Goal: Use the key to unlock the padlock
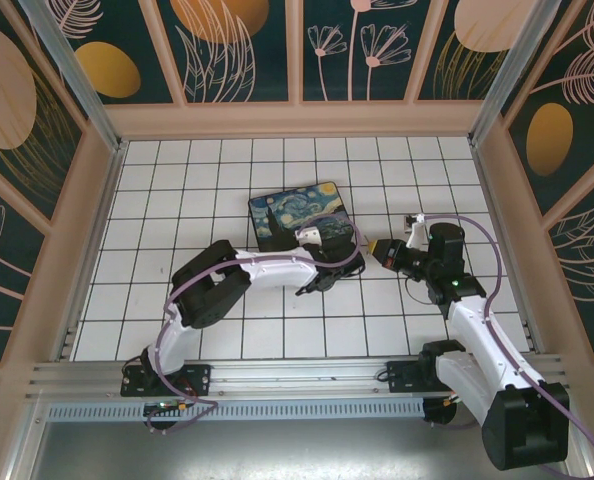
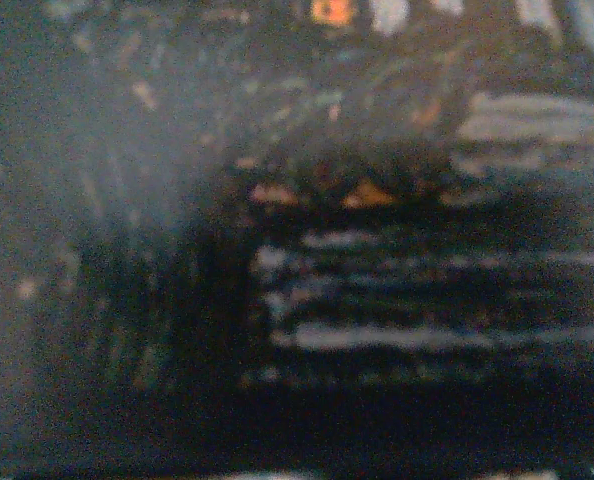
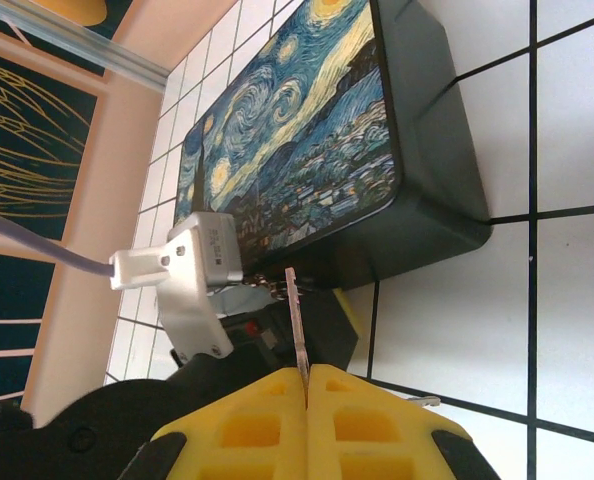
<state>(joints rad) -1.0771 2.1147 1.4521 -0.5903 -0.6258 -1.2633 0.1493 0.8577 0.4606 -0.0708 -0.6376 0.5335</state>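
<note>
Key (image 3: pixel 296 325), thin, stiff, light, probably slippery, is best held by its head; right gripper (image 3: pixel 307 373) is clamped on it. Left gripper (image 1: pixel 322 245), at the box's (image 3: pixel 307 140) near edge: cannot tell.

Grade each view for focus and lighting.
Top external: evenly lit and sharp, no glare on the black box with starry-night painted lid. Left wrist: dark, badly blurred, too close to focus. Right wrist: bright, box crisp, thin silvery key sharp in the yellow-fingered right gripper.
</note>
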